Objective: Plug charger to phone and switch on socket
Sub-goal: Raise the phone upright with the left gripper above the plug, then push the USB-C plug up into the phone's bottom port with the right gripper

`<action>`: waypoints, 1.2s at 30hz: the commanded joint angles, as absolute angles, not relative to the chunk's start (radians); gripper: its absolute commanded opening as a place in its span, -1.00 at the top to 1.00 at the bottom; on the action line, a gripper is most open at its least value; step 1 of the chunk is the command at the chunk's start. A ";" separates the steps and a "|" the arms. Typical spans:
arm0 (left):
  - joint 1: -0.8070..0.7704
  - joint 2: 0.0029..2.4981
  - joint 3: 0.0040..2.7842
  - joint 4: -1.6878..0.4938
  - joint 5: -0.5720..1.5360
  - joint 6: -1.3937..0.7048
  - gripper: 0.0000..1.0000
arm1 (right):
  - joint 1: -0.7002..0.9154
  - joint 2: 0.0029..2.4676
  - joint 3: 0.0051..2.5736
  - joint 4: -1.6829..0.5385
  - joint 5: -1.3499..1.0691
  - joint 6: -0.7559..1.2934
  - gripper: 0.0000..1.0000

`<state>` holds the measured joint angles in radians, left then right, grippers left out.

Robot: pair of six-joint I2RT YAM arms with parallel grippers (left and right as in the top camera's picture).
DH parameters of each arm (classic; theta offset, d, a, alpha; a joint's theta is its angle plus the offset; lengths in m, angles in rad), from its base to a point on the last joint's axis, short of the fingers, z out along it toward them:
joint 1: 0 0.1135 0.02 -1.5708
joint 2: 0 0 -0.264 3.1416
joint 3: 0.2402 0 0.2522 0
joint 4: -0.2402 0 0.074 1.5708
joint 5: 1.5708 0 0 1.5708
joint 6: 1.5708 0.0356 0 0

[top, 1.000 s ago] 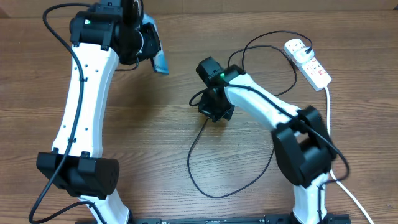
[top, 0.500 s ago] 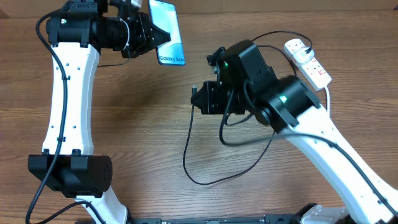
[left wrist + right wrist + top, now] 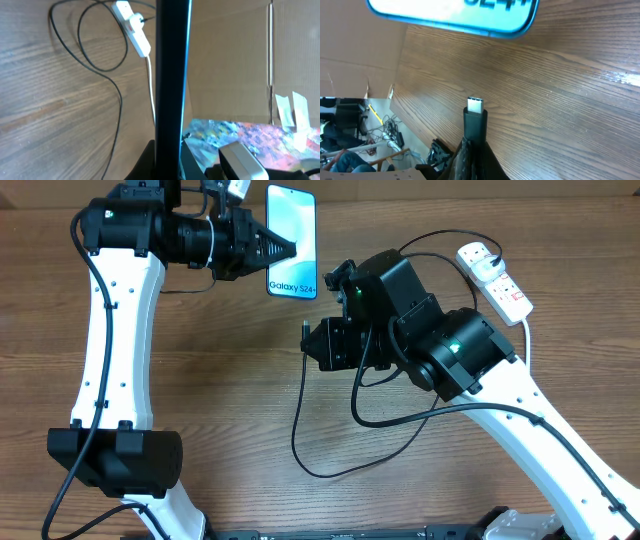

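My left gripper (image 3: 272,248) is shut on the phone (image 3: 291,242), holding it in the air with its blue screen up and its bottom edge facing the right arm. In the left wrist view the phone (image 3: 172,75) shows edge-on between the jaws (image 3: 167,160). My right gripper (image 3: 312,345) is shut on the charger's connector tip (image 3: 475,117), which points at the phone's bottom edge (image 3: 455,17), a short gap away. The black charger cable (image 3: 330,465) loops over the table to its plug in the white socket (image 3: 494,278) at the far right.
The socket's thick white cord (image 3: 545,450) runs down the right side of the wooden table. A cardboard wall (image 3: 235,55) stands behind the table. The cable loops lie between the two arm bases.
The left gripper has carried the phone to the right and turned its screen up. The right gripper has risen with the connector tip and shifted left toward the phone's bottom edge.
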<state>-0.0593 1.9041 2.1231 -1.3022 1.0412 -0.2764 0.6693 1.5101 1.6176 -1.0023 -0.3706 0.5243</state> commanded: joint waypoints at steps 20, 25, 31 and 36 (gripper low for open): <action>-0.073 1.889 2.163 -1.358 1.139 -0.194 0.92 | 0.672 1.511 1.631 -0.936 -0.406 0.593 0.93; -0.073 1.889 2.162 -1.359 1.146 -0.194 0.92 | 0.672 1.511 1.631 -0.934 -0.406 0.599 0.93; -0.073 1.889 2.163 -1.359 1.142 -0.182 0.92 | 0.672 1.511 1.631 -0.923 -0.415 0.606 0.93; -0.075 1.889 2.162 -1.359 1.142 -0.179 0.92 | 0.672 1.511 1.631 -0.920 -0.423 0.606 0.93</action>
<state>-0.0658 1.9041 2.1231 -1.3621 1.0885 -0.2100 0.6693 1.5105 1.6176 -0.9287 -0.4084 0.6025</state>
